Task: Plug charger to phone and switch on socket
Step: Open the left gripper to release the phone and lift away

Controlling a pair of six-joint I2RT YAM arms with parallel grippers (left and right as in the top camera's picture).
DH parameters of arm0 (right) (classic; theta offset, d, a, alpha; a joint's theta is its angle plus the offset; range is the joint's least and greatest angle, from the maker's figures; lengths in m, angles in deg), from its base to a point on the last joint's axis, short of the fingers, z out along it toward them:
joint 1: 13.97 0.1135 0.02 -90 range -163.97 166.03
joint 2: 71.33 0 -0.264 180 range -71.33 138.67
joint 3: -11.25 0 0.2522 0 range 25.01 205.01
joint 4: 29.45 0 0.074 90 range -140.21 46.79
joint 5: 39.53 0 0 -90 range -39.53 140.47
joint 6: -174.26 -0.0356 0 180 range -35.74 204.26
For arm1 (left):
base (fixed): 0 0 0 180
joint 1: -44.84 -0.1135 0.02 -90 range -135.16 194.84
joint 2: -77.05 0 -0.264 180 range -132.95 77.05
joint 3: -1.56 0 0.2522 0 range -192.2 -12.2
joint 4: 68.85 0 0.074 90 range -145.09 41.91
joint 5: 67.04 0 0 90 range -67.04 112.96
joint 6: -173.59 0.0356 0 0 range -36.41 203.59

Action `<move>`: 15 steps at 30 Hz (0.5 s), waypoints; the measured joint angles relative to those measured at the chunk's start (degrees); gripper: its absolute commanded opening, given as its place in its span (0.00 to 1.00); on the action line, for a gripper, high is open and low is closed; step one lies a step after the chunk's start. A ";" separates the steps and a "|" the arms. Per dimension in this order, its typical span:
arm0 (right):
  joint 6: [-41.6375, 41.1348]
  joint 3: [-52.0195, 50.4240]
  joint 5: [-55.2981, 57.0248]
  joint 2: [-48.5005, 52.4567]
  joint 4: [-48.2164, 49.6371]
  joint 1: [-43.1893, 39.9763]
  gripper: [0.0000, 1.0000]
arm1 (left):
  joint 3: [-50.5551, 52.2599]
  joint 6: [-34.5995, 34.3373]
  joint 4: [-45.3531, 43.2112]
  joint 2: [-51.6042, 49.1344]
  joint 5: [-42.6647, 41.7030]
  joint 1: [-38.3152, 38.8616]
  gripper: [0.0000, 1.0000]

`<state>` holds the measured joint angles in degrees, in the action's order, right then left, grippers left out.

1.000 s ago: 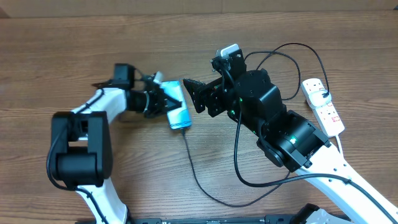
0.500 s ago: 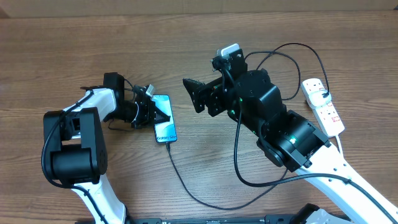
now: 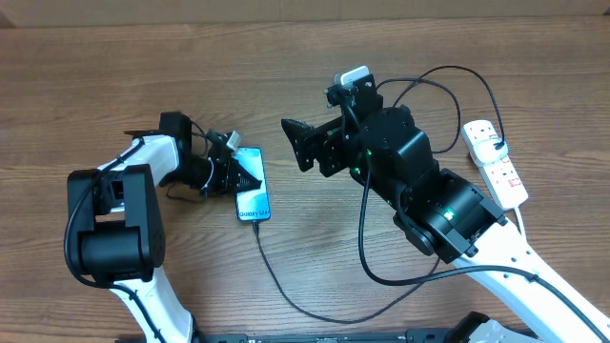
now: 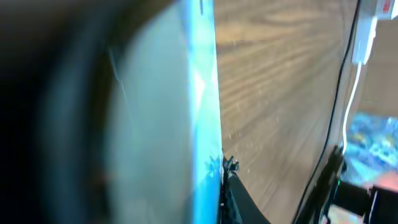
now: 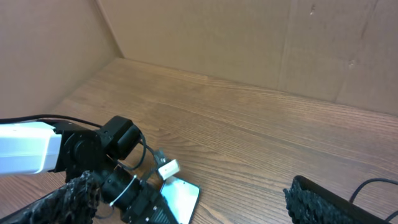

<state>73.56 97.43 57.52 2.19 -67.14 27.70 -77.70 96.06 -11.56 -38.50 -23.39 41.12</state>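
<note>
Overhead, the charger (image 3: 286,286) looks seated in the lower end of the phone (image 3: 254,202), which lies flat on the surface (image 3: 114,76) at centre left. The left hand (image 3: 246,173) sits low over the phone's upper end; I cannot tell whether it grips. The right hand (image 3: 294,145), spread wide and empty, hovers mid-frame. The next move is probably to keep working at the phone and charger with the left hand.
</note>
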 measured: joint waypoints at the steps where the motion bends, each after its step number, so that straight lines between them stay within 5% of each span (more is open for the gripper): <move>1: 0.00 0.00 0.00 0.00 0.15 0.00 0.97 | 0.00 1.11 0.96 0.00 0.13 0.00 0.10; 5: 0.00 0.00 0.04 0.00 0.74 0.00 0.98 | 0.00 4.57 3.80 0.00 0.15 0.00 0.12; 15: 0.00 0.02 0.04 0.04 0.74 0.00 0.98 | 0.00 6.75 2.49 0.00 0.66 0.00 0.35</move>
<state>73.56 97.46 57.56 2.23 -66.39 27.70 -77.70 102.81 -9.07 -38.50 -22.73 41.12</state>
